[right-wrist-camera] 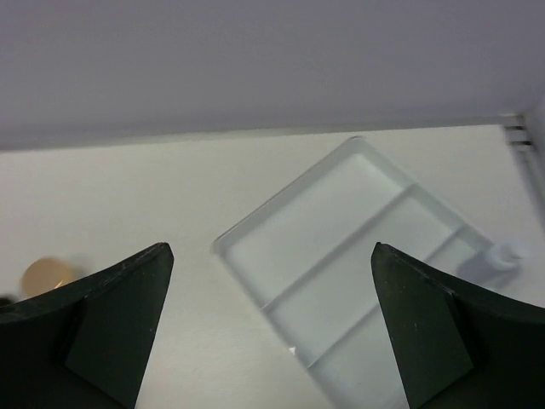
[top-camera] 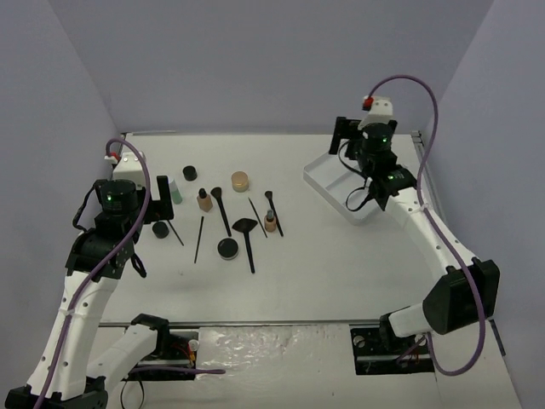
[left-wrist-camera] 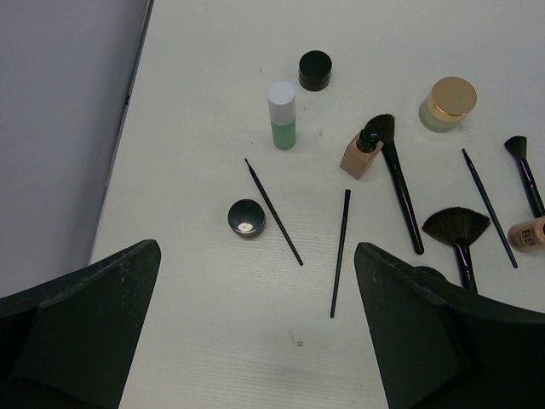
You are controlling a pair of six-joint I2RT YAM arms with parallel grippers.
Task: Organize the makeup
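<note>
Makeup lies scattered over the left half of the table, well apart from the white divided tray on the right. The trouble I'd expect is with the thin brush and pencil. Both lie flat, so fingers could scrape the table or skid them aside. The powder brush touches the standing tan bottle, which might tip, as might the upright green bottle. Left gripper hangs over the black pot, spread wide and empty. Right gripper hovers above the tray, tilted nearly level, likewise wide and holding nothing.
</note>
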